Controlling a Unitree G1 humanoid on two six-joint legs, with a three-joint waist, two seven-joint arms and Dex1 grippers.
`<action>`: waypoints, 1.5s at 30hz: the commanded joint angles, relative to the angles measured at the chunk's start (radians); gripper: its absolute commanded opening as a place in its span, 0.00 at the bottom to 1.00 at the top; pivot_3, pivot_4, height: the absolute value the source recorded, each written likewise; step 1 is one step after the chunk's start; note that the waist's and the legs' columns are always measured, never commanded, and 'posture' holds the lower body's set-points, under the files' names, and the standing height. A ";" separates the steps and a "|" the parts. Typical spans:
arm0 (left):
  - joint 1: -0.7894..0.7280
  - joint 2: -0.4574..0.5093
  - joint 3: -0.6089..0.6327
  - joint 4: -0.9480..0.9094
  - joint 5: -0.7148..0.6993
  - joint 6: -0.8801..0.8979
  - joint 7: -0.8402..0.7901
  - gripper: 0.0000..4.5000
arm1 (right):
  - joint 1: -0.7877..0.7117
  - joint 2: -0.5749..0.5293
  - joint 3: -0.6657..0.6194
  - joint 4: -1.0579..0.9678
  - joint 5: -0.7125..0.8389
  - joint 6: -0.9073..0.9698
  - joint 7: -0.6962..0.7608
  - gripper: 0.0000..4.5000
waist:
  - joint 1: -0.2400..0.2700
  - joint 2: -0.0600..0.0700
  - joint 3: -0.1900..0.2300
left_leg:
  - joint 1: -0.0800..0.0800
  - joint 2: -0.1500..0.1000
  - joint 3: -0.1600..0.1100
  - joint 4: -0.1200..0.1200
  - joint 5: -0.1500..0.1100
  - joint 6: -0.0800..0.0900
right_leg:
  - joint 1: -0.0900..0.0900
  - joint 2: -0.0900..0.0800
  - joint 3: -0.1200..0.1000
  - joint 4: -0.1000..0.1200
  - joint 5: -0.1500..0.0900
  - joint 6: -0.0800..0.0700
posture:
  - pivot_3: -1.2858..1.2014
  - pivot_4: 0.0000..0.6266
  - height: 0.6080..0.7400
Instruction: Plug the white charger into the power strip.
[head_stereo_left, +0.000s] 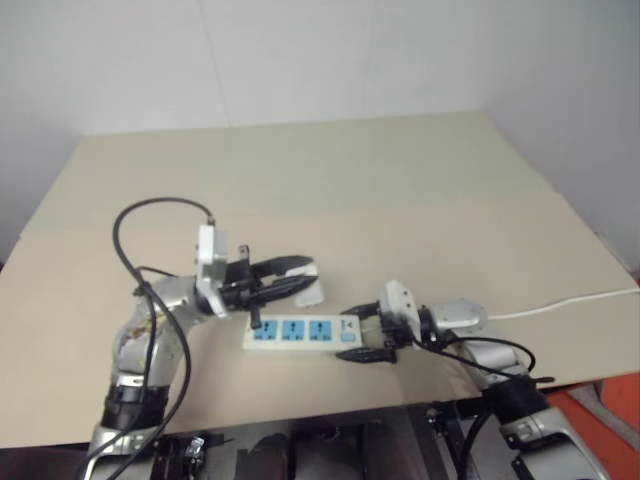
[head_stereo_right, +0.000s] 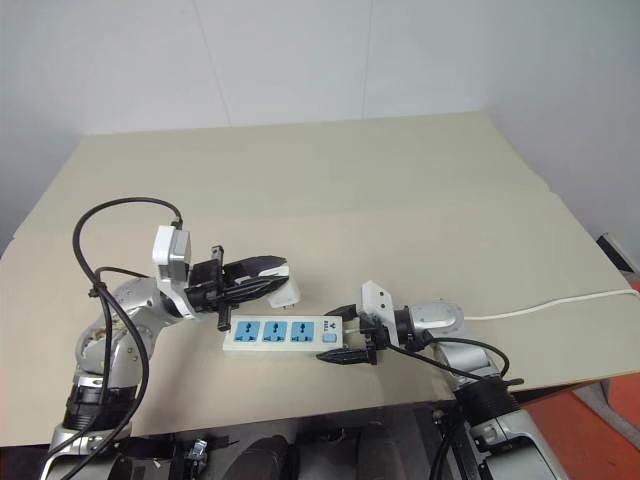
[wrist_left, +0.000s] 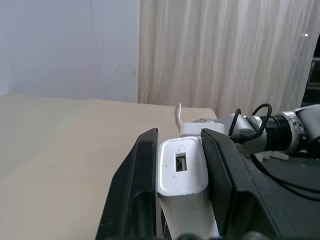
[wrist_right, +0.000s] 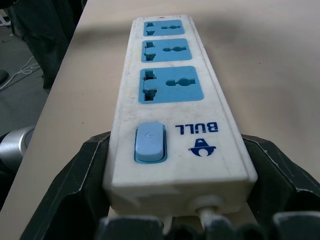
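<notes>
Left tool (head_stereo_left: 300, 280) pinched white charger (wrist_left: 182, 167) btwn its black fingers (wrist_left: 131, 195), held up near the middle of power strip (head_stereo_left: 300, 332), not touching it. Right tool (head_stereo_left: 368, 338) gripped strip's switch end, one finger each side, jaws spread wide round the body. Strip lay flat on tabletop (head_stereo_left: 330, 190) w/ three blue sockets up; thin white cord (head_stereo_left: 570, 303) ran off to the right edge.
</notes>
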 joint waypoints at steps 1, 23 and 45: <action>0.009 -0.014 -0.023 -0.033 -0.004 -0.048 0.001 0.23 | 0.017 -0.005 0.036 0.007 -0.027 0.006 0.016 0.76 | 0.000 0.000 0.000 | 0.000 0.000 0.000 0.000 0.000 0.000 | 0.000 0.000 0.000 -0.001 0.000 0.000 | 0.52 0.24 1.00; -0.094 0.048 -0.205 0.184 0.124 -0.139 -0.179 0.23 | 0.020 -0.003 0.039 0.005 -0.032 0.007 0.010 0.76 | -0.001 0.000 0.000 | 0.000 0.000 0.000 -0.001 -0.001 0.000 | 0.000 0.001 -0.001 -0.004 0.000 0.000 | 0.52 0.24 1.00; -0.157 0.024 -0.239 0.343 0.188 -0.214 -0.229 0.23 | 0.030 -0.003 0.039 -0.005 -0.037 0.002 0.002 0.76 | -0.001 0.000 0.000 | -0.001 0.000 0.000 -0.001 -0.001 0.000 | 0.000 0.001 -0.001 -0.004 0.000 0.000 | 0.52 0.24 1.00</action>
